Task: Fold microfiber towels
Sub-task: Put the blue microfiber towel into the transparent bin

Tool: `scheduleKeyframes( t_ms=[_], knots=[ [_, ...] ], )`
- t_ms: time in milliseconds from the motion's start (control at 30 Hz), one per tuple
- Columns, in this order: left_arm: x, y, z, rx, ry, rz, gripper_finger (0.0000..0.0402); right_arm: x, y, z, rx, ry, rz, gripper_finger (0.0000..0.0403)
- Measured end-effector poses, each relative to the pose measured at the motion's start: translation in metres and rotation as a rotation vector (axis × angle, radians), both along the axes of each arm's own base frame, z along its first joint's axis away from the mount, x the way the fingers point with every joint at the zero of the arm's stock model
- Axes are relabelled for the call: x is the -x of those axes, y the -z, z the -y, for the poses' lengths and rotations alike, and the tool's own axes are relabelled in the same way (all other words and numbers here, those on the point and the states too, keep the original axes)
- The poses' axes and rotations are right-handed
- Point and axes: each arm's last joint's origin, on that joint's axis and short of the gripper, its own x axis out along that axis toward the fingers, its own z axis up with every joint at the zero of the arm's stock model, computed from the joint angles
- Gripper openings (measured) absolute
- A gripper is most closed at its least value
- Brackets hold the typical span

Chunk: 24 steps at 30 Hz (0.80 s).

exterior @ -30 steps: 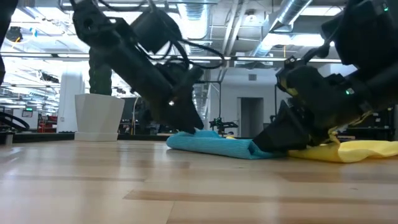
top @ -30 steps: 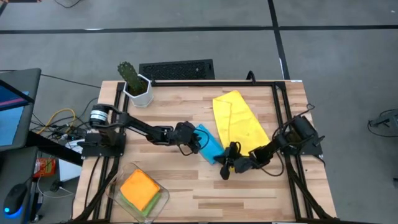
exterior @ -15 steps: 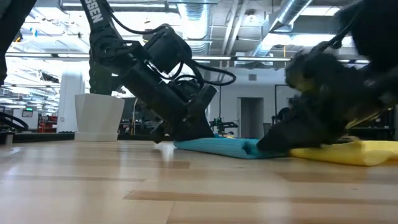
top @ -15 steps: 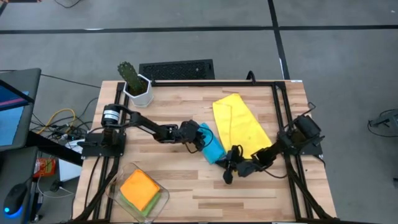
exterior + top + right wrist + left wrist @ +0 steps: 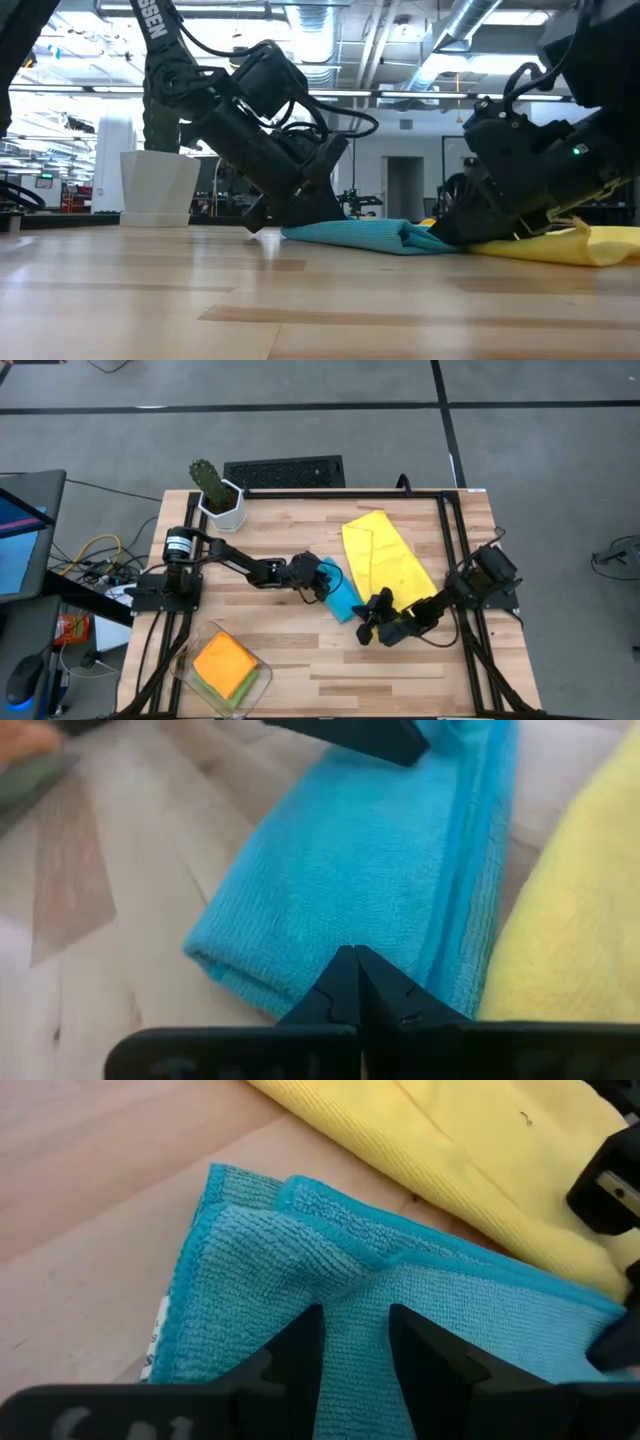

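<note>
A light blue towel [image 5: 341, 598], folded into a narrow strip, lies flat on the wooden table beside a yellow towel [image 5: 385, 555] that lies spread out behind it. My left gripper [image 5: 322, 582] stands low over the blue towel's far-left end, its fingers a little apart [image 5: 355, 1345]. My right gripper [image 5: 372, 618] is shut, its tip at the towel's near-right end [image 5: 355, 965]. An orange towel [image 5: 225, 660] lies folded on a green one in a clear tub. My left gripper lays its two slightly parted fingers [image 5: 300, 1355] on the top layer of the blue towel [image 5: 350, 1290], near its far-left end, slanting down from the table's left. Whether cloth is caught between them, I cannot tell. The towel lies flat on the table. My right gripper puts its shut fingertips [image 5: 345, 982] on the top of the blue towel [image 5: 345, 935], close to its folded near end, slanting down from the table's right. The towel lies flat on the table, beside the yellow towel [image 5: 570, 920].
A clear tub [image 5: 262, 678] stands at the near left of the table. A green cactus in a white pot [image 5: 218, 495] stands at the far left corner. Bare wood lies between the tub and the towels and along the near edge.
My left gripper has moved a little toward the table's right, farther onto the blue towel, and has tipped lower. My right gripper has shifted slightly at the towel's near-right end. The blue towel has shifted a little toward the table's right, still flat.
</note>
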Motion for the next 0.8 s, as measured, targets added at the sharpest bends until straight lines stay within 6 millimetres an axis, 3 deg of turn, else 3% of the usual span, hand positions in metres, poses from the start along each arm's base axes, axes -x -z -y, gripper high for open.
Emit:
scheduleKeyframes(
  t_ms=[300, 600, 800],
  knots=[
    [0.002, -0.03, -0.01, -0.118, -0.032, 0.055, 0.0113, 0.004, 0.007, -0.006, 0.009, 0.0, -0.008, 0.0022],
    [0.001, 0.003, -0.024, -0.146, -0.084, -0.014, 0.0113, 0.005, 0.007, -0.006, 0.007, -0.01, -0.008, 0.0025],
    [-0.001, 0.007, -0.038, -0.105, -0.133, 0.033, 0.0113, 0.005, 0.007, -0.006, 0.008, -0.013, -0.013, 0.0021]
  ],
)
